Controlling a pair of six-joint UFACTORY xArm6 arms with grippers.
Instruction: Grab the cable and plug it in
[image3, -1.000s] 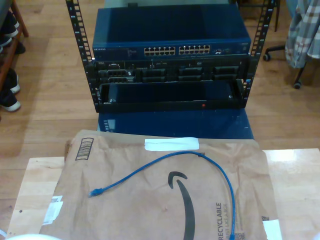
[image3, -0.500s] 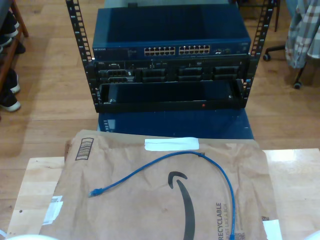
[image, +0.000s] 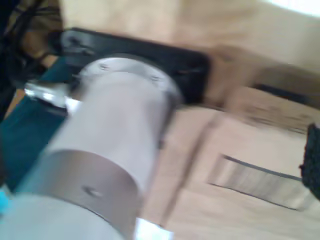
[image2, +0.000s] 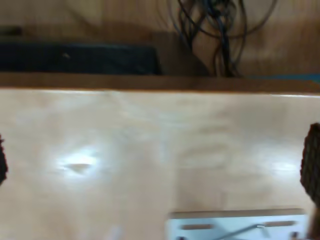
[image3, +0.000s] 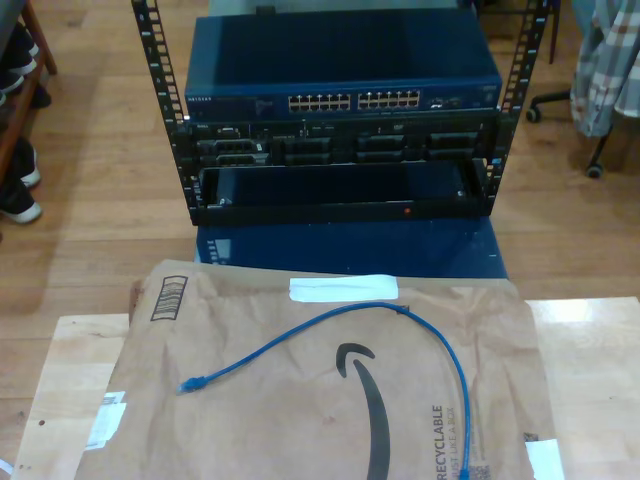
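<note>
The blue cable (image3: 400, 318) lies loose in an arch on a brown paper bag (image3: 260, 420), one plug near the bag's printed barcode side, the other end at the bag's near edge. Beyond the bag stands a rack (image3: 340, 110) holding a blue switch (image3: 345, 70). I cannot tell how the jaws of my first gripper or my second gripper stand.
</note>
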